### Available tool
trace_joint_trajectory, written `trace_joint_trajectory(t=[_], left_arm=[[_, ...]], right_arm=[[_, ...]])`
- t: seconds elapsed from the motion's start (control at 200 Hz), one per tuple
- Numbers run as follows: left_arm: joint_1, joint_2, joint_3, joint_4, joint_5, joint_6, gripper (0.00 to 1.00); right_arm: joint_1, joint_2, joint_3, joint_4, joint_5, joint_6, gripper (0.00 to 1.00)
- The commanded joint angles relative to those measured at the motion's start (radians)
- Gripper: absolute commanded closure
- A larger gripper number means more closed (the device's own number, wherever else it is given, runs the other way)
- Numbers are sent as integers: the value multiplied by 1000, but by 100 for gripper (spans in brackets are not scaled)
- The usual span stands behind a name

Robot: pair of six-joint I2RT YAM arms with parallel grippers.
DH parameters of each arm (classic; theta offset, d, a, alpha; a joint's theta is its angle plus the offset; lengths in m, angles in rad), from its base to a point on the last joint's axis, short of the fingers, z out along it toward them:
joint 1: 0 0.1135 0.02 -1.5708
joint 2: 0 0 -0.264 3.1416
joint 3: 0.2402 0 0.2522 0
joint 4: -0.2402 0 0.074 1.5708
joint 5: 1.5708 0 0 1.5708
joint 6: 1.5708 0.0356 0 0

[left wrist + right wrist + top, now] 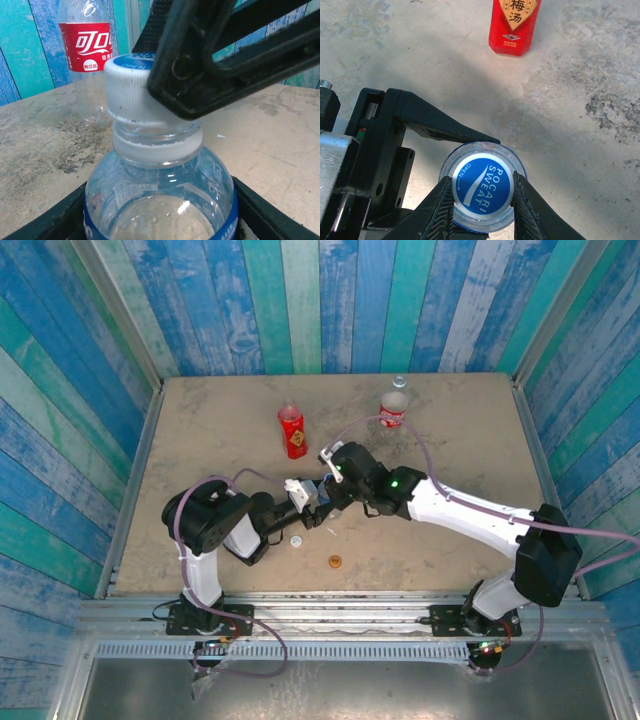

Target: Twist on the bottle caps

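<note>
Three bottles: the blue-label bottle [160, 200] stands mid-table between the arms. The red bottle [292, 430] and cola bottle [394, 410] stand farther back, well apart from each other.
Blue cap: the blue cap [482, 187] sits on the blue-label bottle's neck, just above the collar ring. Whether its threads have caught cannot be told.
Left gripper: the left gripper [305, 496] is closed around the blue-label bottle's body below the shoulder, holding it upright.
Right gripper: the right gripper [482, 205] comes from above, with its fingers [445, 210] pinched on opposite sides of the blue cap.
Loose caps: the white cap [297, 541] and orange cap [335, 561] lie on the table [470, 440] near its front edge, apart from each other.
Bottle handling: it is probably light and thin-walled, so it would dent or spin under a hard squeeze. The stiffer shoulder is the better place to hold it.
Cap handling: it is small and rigid, and its ribbed skirt offers grip. It is best held across the ribs and kept square to the neck, since a tilt risks cross-threading.
Stage: likely the first of three caps, being turned on.
</note>
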Motion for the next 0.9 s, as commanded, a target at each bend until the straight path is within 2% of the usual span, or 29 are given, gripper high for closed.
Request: trace_joint_trajectory(t=[0.0,0.24,0.421,0.701,0.761,0.896], left_arm=[[-6,3,-10,63,30,7,52],[-6,4,-13,62,30,7,52],[-5,0,-14,64,34,7,51],[-6,-1,-10,59,69,3,51],[-6,1,-8,59,83,1,51],[-6,2,-5,66,116,-1,51]], right_arm=[[-8,45,25,-118,-38,14,68],[-15,51,41,-136,-62,30,66],[-16,0,49,-104,-71,21,56],[-21,-108,0,-43,-38,59,45],[-31,-122,-18,-20,-54,69,45],[-78,-115,-29,-3,-141,86,57]])
